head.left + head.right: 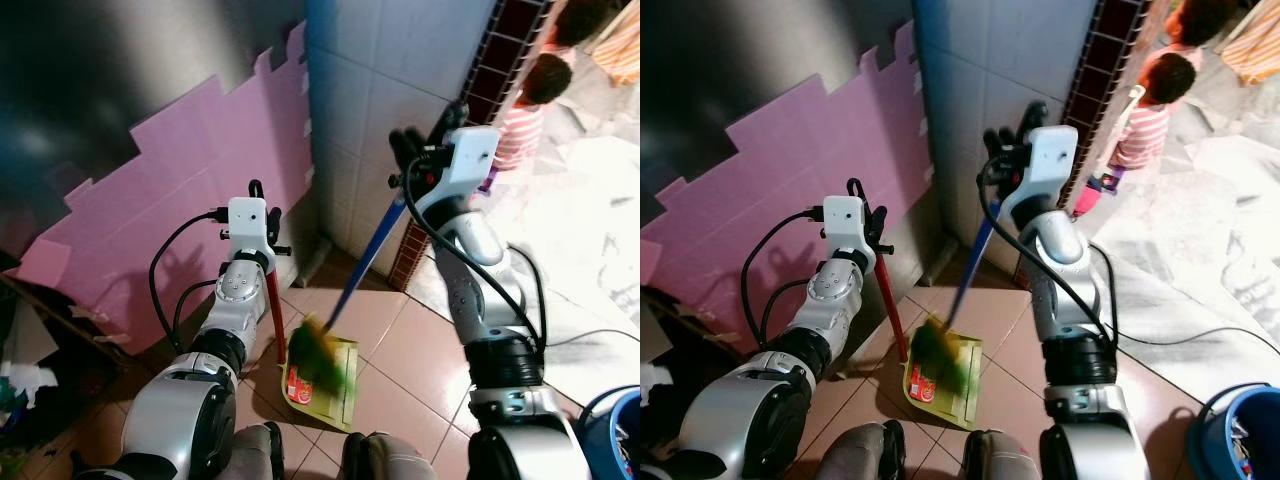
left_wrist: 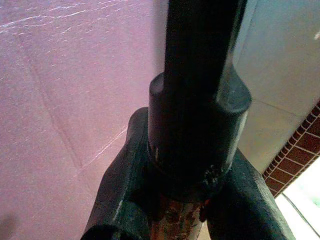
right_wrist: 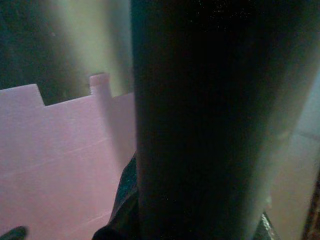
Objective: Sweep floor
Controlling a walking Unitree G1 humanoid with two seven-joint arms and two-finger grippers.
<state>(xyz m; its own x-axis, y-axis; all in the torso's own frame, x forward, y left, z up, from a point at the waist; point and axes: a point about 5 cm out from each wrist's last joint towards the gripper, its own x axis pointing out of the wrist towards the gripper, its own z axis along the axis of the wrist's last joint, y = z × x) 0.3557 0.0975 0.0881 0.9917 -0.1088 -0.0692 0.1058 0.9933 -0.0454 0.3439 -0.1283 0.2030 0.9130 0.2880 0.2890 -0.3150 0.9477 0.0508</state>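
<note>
My right gripper [image 1: 408, 150] pinches the light broom [image 1: 365, 265] high up — stiff pole, floppy bristles; my left gripper [image 1: 262, 200] clamps the dustpan [image 1: 322, 385] handle.

pink foam mats [image 1: 170, 190], blue bucket [image 1: 612, 432], person [image 1: 520, 120]

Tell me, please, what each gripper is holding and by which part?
Left gripper holds the dustpan by its red handle's top; right gripper holds the broom high on its blue stick.

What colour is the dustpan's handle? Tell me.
Red. The dustpan's handle, held by the left gripper, shows best in the left eye view.
</note>
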